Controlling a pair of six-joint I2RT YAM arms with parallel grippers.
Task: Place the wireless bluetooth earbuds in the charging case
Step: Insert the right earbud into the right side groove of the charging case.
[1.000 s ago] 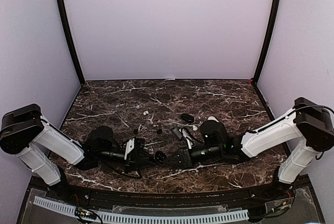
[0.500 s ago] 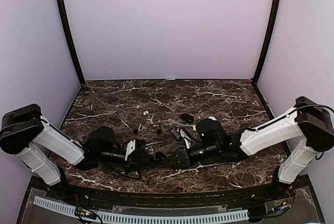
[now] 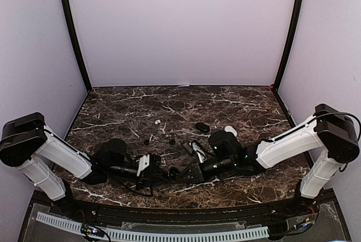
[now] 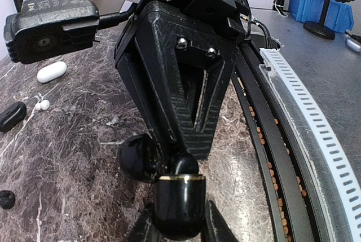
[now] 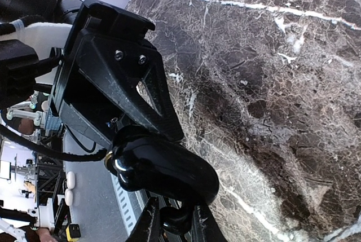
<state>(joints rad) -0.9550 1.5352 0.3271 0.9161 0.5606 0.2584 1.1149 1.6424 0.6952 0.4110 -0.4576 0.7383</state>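
Black on black at the marble table's (image 3: 225, 101) near edge: the left gripper (image 3: 161, 172), clamped on the open charging case (image 4: 179, 205), points its gold-rimmed mouth at the right gripper (image 3: 179, 173), whose barely parted fingers appear to pinch a small black earbud (image 5: 179, 218). The arms meet tip to tip, bud just beside the mouth. Insertion likely hinges on aligning along that shared left-right line.

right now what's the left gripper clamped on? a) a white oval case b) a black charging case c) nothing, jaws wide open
b: the left gripper pinches the black charging case, its gold rim showing, while the white case lies apart on the table.
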